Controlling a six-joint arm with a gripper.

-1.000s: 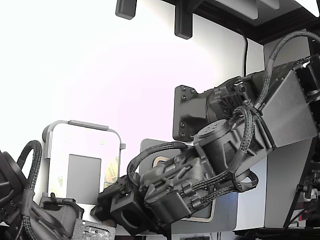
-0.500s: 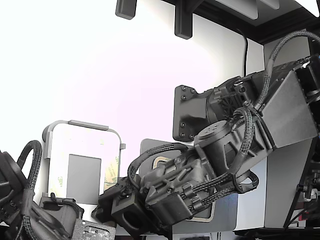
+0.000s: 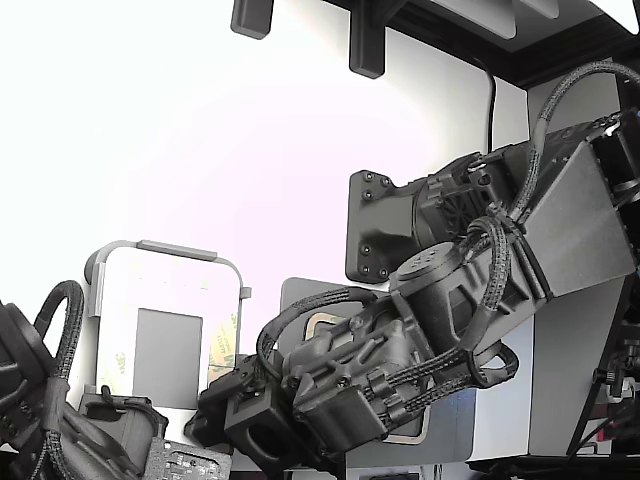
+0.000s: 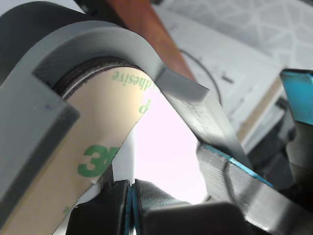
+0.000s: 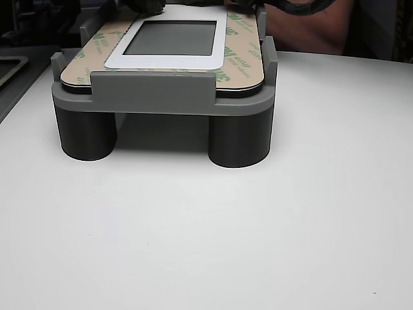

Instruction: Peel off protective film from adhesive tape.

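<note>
The white rounded panel (image 3: 150,290) lies in a grey fixture (image 3: 170,248). The protective film (image 4: 98,142), a pale glossy strip with green printed marks, runs along the panel's edge under the fixture's corner (image 4: 98,44). It also shows in the exterior view (image 3: 222,345) and in the other view (image 5: 242,45). My gripper (image 4: 131,188) is at the panel's corner, at the lower right of the panel in the exterior view (image 3: 215,392). Its jaws are pressed together on a thin pale edge of the film. The tan adhesive tape under the film is visible.
A second arm (image 3: 60,420) sits at the exterior view's lower left, beside the fixture. A grey part with blue edging (image 4: 230,171) stands close beside my fingers. The fixture stands on short round legs (image 5: 239,139) on a white table (image 5: 206,245).
My arm's wrist has crept slightly down and to the exterior view's right. The panel and fixture have not moved.
</note>
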